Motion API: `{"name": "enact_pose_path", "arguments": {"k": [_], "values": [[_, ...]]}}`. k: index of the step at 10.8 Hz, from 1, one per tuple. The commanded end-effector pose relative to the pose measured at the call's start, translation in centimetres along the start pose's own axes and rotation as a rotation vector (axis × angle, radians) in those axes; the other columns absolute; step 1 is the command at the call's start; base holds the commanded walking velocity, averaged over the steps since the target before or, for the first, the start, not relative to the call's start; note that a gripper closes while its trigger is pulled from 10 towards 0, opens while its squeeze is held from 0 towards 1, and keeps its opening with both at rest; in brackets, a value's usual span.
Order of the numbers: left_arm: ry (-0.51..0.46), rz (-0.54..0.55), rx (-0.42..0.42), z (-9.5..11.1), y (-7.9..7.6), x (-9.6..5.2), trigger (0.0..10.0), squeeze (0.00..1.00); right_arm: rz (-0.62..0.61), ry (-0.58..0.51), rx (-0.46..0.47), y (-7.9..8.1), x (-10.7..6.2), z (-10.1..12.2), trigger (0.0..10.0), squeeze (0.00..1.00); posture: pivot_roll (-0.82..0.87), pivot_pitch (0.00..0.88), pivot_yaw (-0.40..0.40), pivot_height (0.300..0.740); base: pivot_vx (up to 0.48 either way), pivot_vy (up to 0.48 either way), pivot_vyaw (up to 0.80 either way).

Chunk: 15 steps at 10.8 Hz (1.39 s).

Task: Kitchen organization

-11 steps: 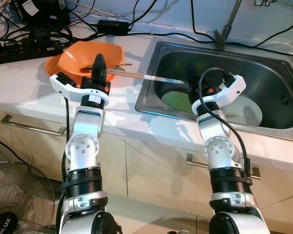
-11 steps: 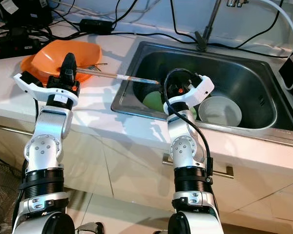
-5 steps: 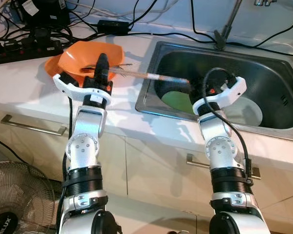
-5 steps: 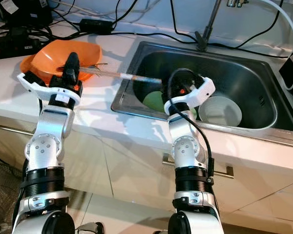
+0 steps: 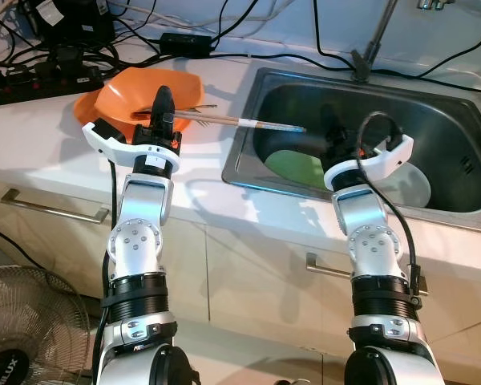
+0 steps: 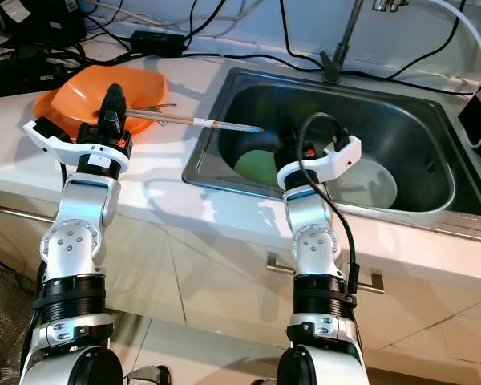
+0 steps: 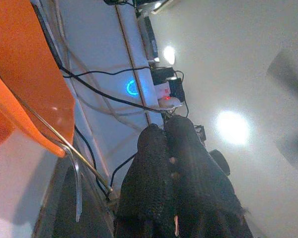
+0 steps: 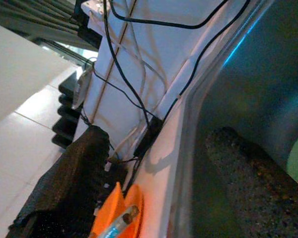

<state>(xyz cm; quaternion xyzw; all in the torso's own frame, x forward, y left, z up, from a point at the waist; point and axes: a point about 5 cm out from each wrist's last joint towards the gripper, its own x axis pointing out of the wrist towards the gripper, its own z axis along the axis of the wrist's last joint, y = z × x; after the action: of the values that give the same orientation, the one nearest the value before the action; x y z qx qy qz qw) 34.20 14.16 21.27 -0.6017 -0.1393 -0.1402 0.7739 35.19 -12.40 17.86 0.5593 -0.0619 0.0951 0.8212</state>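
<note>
The chopsticks (image 5: 240, 121) bridge the gap, tips in the orange bowl (image 5: 128, 92) on the counter (image 5: 32, 144), handle end out over the sink's (image 5: 465, 208) left rim. The left gripper (image 5: 162, 103), fingers pressed together, seems to pinch them at the bowl. The right gripper (image 8: 154, 183) hangs spread wide over the sink, above the green plate (image 5: 293, 168) beside a white bowl (image 5: 413, 183). Likely step: moving the chopsticks bowlward; next calls for a clean release.
</note>
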Motion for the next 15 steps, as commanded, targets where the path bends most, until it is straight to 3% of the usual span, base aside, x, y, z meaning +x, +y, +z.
{"name": "enact_pose_path", "arguments": {"k": [1,11,12,13,14,15], "values": [[0.032,-0.062,-0.069,-2.1,-1.9,0.9,10.0,0.0,0.064,0.029,0.105,2.0,0.2,-2.1,10.0,0.0,0.06,0.066,-0.049,0.74,0.0,0.0,0.0],[0.091,-0.1,-0.121,-4.0,-2.9,1.4,10.0,0.0,0.139,0.134,0.142,3.3,-0.2,-3.5,10.0,0.0,0.06,0.071,-0.045,0.74,0.0,0.0,0.0],[0.092,-0.102,-0.123,-4.0,-2.9,1.4,10.0,0.0,0.156,0.149,0.149,3.5,-0.3,-3.7,4.9,0.0,0.06,0.071,-0.045,0.74,0.0,0.0,0.0],[0.092,-0.105,-0.127,-4.1,-2.9,1.6,10.0,0.0,0.172,0.169,0.156,3.7,-0.4,-3.9,0.9,0.0,0.06,0.071,-0.045,0.74,0.0,0.0,0.0],[0.092,-0.107,-0.128,-4.2,-2.9,1.6,10.0,0.0,0.175,0.171,0.156,3.8,-0.5,-4.0,0.9,0.0,0.06,0.071,-0.045,0.74,0.0,0.0,0.0],[0.099,-0.113,-0.135,-4.4,-3.1,1.7,10.0,0.0,0.183,0.177,0.158,3.9,-0.5,-4.1,0.0,0.0,0.06,0.072,-0.045,0.74,0.0,0.0,0.0]]}}
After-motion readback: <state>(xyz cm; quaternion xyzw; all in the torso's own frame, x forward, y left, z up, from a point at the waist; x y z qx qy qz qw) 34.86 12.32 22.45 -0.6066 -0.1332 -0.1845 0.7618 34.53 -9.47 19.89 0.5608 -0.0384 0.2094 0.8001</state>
